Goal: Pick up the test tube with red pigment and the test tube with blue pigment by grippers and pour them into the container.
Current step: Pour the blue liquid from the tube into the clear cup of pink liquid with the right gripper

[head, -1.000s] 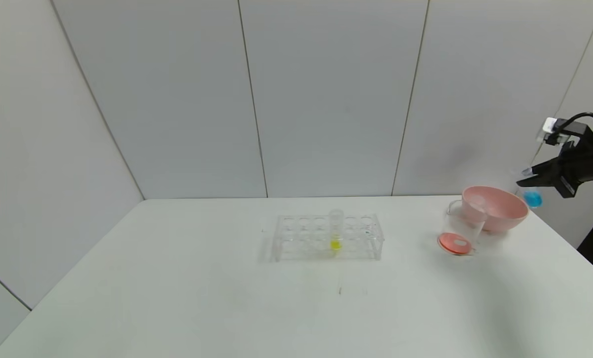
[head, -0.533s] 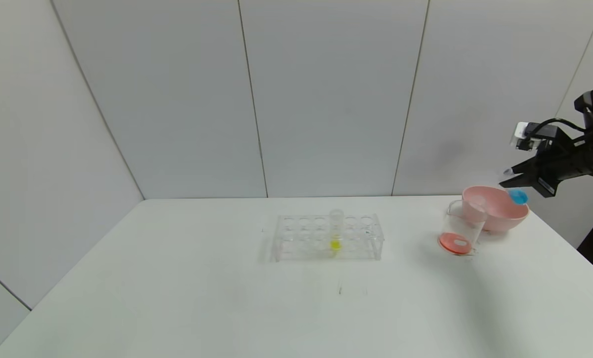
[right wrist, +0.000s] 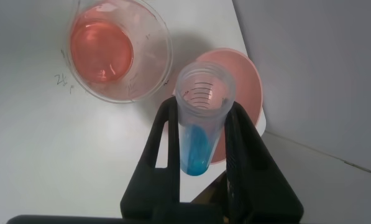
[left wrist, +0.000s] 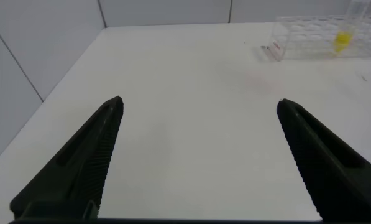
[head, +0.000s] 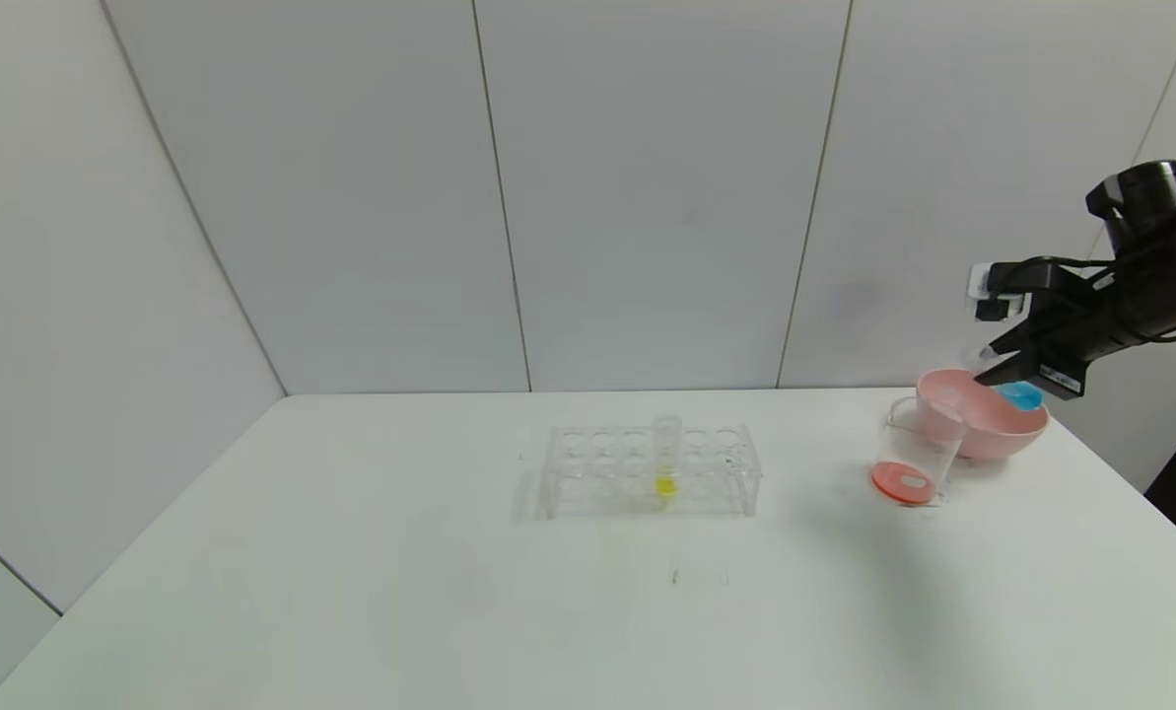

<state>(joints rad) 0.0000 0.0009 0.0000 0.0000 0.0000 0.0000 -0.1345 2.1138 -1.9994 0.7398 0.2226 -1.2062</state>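
Holding the test tube with blue pigment (right wrist: 201, 121) pinched between its fingers, the right gripper (head: 1003, 367) hangs above the pink bowl (head: 992, 426), which stands just behind the container (head: 911, 456).

- Container: clear beaker, red liquid pooled in its base; landmark for this entry.
- Blue tube: tilted, mouth towards the container, liquid low in the tube; not yet over the container's rim.
- Rack (head: 647, 471): well to the left of the container, one yellow tube (head: 665, 456) standing in it.
- Left gripper (left wrist: 197, 155): spread wide, empty, well left of the container, beyond the rack.

Risk, as judged: tipping further here would send blue liquid into the bowl rather than the container. The smooth tube might also slip in the pinch.
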